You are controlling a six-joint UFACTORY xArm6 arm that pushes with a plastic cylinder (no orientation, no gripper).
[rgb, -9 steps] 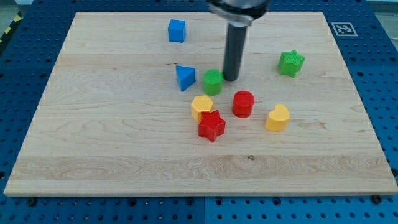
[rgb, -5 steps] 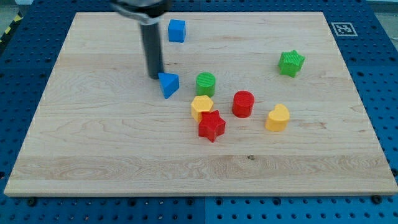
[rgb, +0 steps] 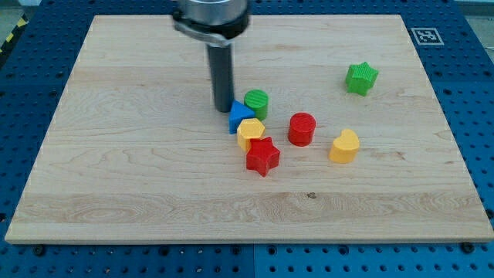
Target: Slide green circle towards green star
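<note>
1. surface (rgb: 116,170): pale wood board, lying on a blue perforated bench. most blocks sit in a loose group near its middle.
2. rod: dark, upright, coming down from the view's top. my tip (rgb: 223,109) rests on the board at the group's upper left edge.
3. claw: none fitted. the arm ends in the plain rod, so there is nothing to open or close and nothing held; it can only push.
4. green circle (rgb: 256,103): just to the view's right of my tip, a little apart from it, not clearly touching.
5. green star (rgb: 361,78): well apart, to the view's right and slightly toward the top, alone on that side.
6. key relation: tip, circle and star lie nearly in one line, left to right, with the tip on the far side of the circle from the star. judgement: a push to the view's right, angled slightly up, should send the circle the right way.
7. blue triangle (rgb: 238,116): just below and right of my tip, apparently touching the yellow block (rgb: 250,133). it may get dragged along.
8. red star (rgb: 262,155), red circle (rgb: 302,129), yellow heart (rgb: 345,146): below the push line, likely clear of it.
</note>
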